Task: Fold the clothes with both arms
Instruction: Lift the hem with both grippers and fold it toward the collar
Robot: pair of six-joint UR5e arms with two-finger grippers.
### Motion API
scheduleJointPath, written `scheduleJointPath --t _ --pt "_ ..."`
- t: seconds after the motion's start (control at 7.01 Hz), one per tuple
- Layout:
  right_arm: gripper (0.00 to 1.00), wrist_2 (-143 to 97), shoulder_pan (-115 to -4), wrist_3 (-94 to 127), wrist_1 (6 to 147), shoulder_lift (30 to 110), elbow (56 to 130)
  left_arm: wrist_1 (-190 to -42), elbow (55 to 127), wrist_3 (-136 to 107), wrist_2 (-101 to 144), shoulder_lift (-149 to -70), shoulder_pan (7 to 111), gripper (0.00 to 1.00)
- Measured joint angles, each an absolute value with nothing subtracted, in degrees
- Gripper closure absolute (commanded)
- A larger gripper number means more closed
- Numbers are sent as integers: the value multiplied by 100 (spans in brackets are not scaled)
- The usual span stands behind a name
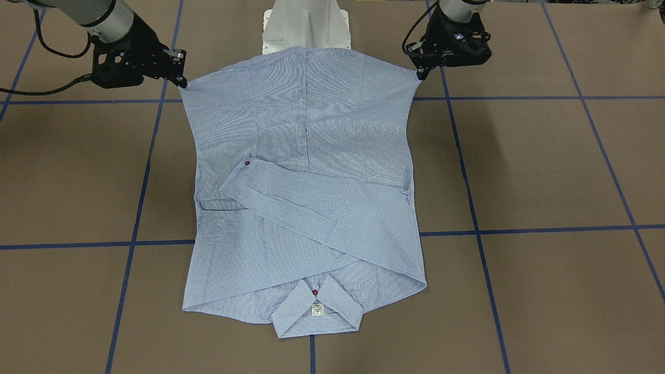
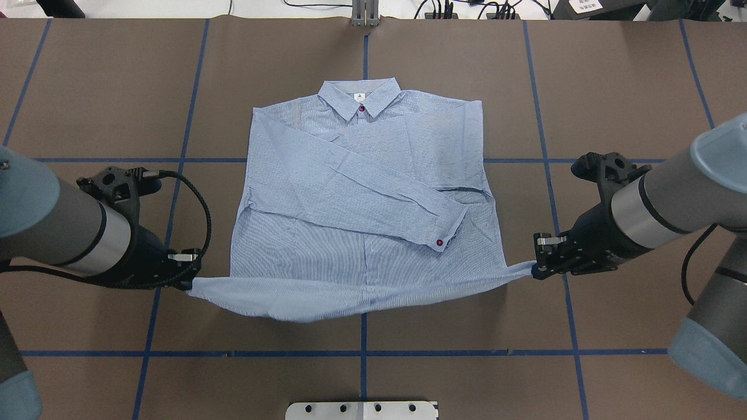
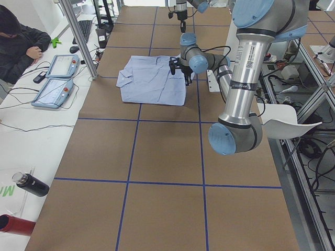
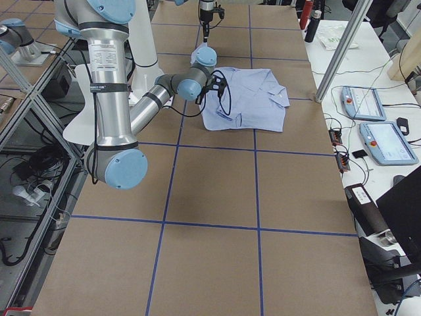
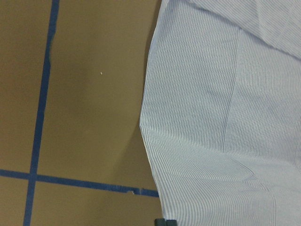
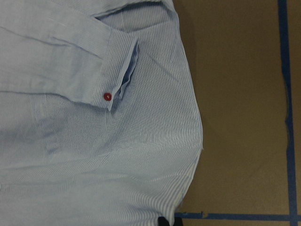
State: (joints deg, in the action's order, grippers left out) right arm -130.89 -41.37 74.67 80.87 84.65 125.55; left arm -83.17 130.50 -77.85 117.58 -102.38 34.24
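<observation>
Shirt (image 2: 327,262) lies mid-table, collar (image 2: 360,100) at twelve o'clock. Left gripper (image 2: 188,284) and right gripper (image 2: 533,272) apparently pinch its hem corners — seven and five o'clock. Uneven lifting could tug the sleeve (image 2: 362,192) askew.

Little here is legible; the white neck label (image 1: 317,309) inside the collar of the shirt (image 1: 306,130) carries small dark print, too fine to read; the left arm (image 3: 242,89) bears a printed sticker (image 3: 250,52) on its silver tube, and the right arm (image 4: 112,112) a like one, both illegible; at 7 o'clock in the exterior left view, green lettering on a white sheet (image 3: 6,191) is cut by the edge, seemingly starting with M.
</observation>
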Motion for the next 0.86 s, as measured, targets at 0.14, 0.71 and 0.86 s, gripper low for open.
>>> scheduleJointPath --t 0.14,0.71,0.86 --pt "100 -13220 -4465 7465 8088 8310 12349 -8314 12839 -7712 11836 -10414 3654 100" --pt "100 -13270 -5053 7501 8141 7117 11245 -8331 11947 -7680 11908 -11246 4054 100" --pt "100 -13260 -5136 7493 8135 6838 10983 -8356 11805 -7676 11909 -11365 4164 100"
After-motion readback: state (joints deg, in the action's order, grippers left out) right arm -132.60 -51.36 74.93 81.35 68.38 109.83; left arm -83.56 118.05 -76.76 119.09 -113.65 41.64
